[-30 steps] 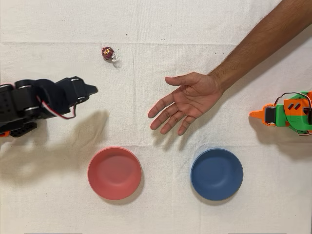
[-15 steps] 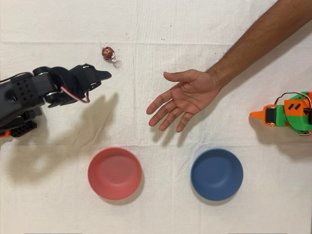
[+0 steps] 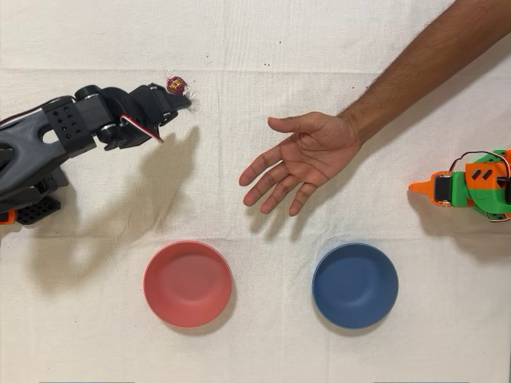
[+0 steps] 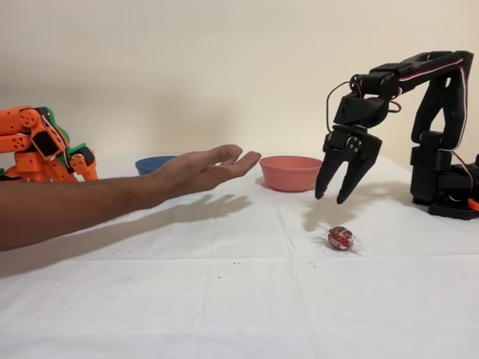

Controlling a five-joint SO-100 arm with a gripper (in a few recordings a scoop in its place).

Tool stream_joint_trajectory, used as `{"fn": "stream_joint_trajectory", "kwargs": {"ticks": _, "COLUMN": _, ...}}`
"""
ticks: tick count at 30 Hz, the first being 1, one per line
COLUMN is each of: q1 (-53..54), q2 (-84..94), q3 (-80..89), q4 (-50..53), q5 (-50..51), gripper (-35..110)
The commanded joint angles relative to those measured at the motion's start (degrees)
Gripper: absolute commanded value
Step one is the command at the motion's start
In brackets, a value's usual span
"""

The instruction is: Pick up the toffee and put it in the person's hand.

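The black arm's gripper hangs above the white cloth right of centre in the fixed view, fingers apart and pointing down, clear of the toffee lying just below it. In the overhead view the toffee sits upper left, at the gripper's tip; the person's hand waits open, mid-frame.
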Motion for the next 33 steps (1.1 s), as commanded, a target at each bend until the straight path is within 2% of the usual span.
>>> {"fn": "stream_joint_trajectory", "kwargs": {"ticks": 1, "q1": -1.8, "q2": -0.9, "q3": -5.6, "q4": -0.6, "q5": 0.6, "gripper": 26}}
{"fn": "stream_joint_trajectory", "kwargs": {"ticks": 15, "q1": -6.5, "q2": -7.5, "q3": -8.3, "q4": -1.0, "q5": 2.6, "gripper": 27}}
{"fn": "stream_joint_trajectory", "kwargs": {"ticks": 33, "q1": -7.5, "q2": -15.1, "q3": -12.2, "q4": -3.3, "q5": 3.3, "gripper": 28}}
